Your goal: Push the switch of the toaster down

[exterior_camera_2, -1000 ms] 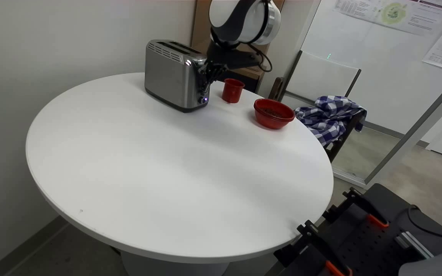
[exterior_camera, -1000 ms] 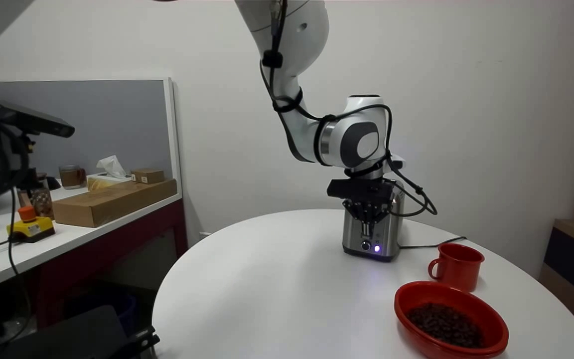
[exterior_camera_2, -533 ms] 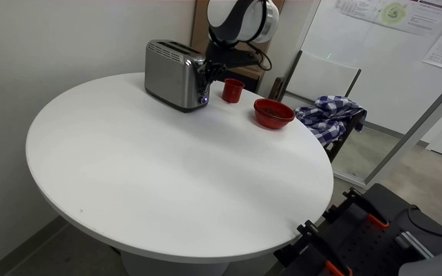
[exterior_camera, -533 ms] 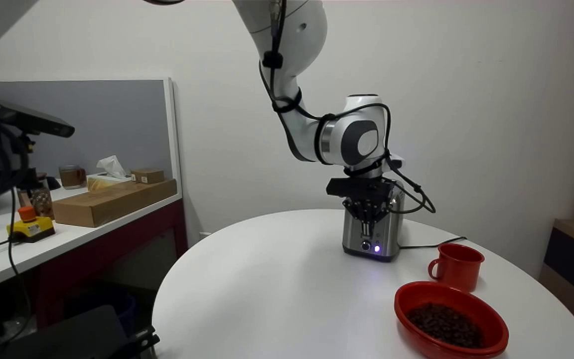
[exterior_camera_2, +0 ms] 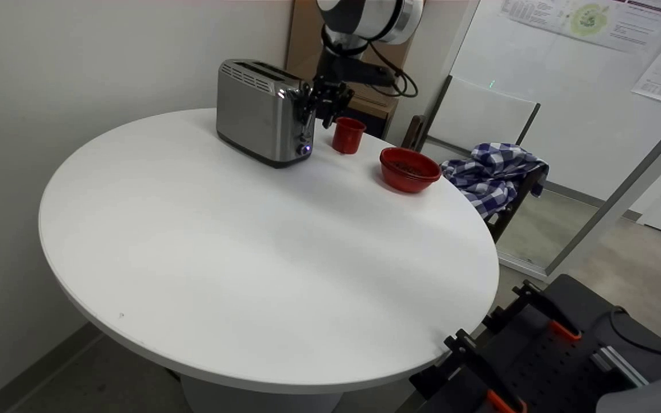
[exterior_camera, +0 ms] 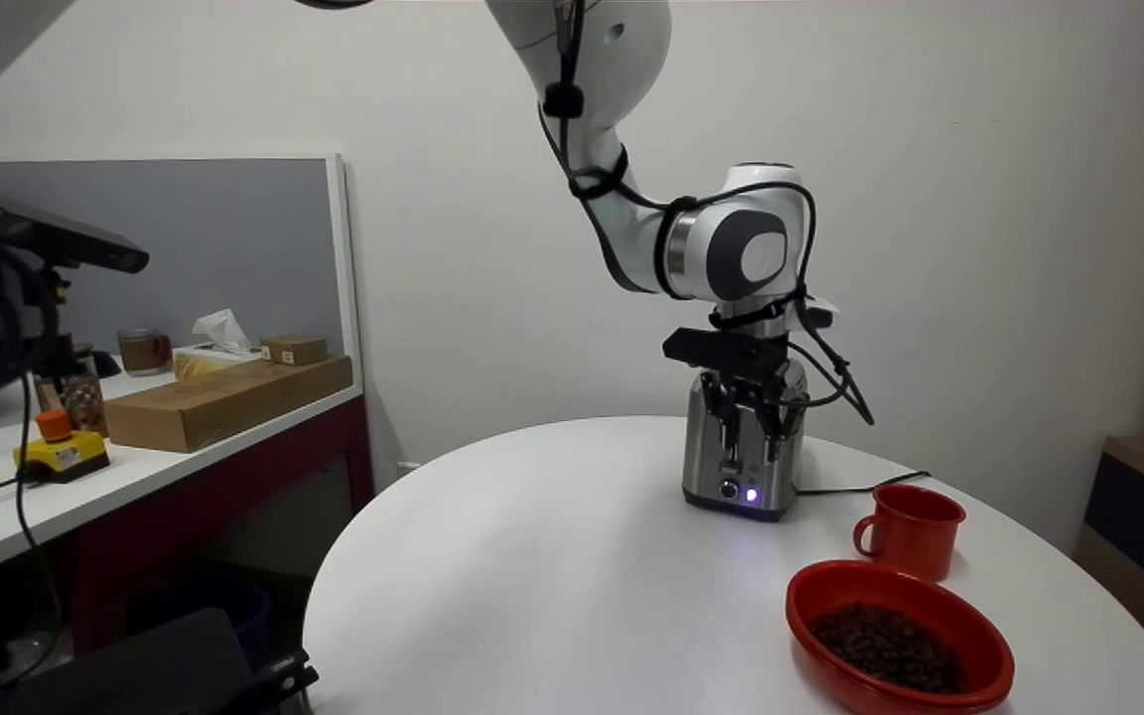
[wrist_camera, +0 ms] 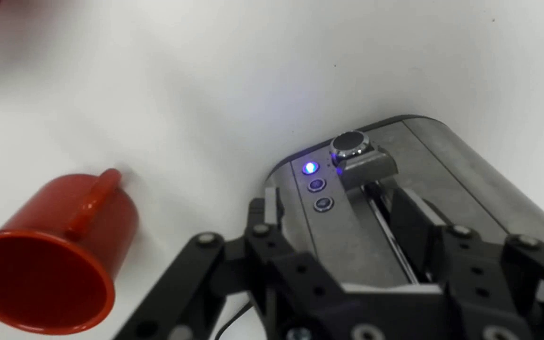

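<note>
Nearest at the right in an exterior view stands a red bowl [exterior_camera: 974,628], its base cut off by the frame; beyond it, a red mug [exterior_camera: 915,531]. Farther, the gripper [wrist_camera: 344,207] holds nothing, its fingers [wrist_camera: 271,208] parted at the front of the toaster [exterior_camera_2: 259,115], which stands on the far part of the table [exterior_camera_2: 273,275]. The switch [wrist_camera: 367,167] sits low, just above the dial [wrist_camera: 349,143]: the push is judged done, only withdrawal left. Whether the switch is latched, or a finger touches the toaster, cannot be made out.
</note>
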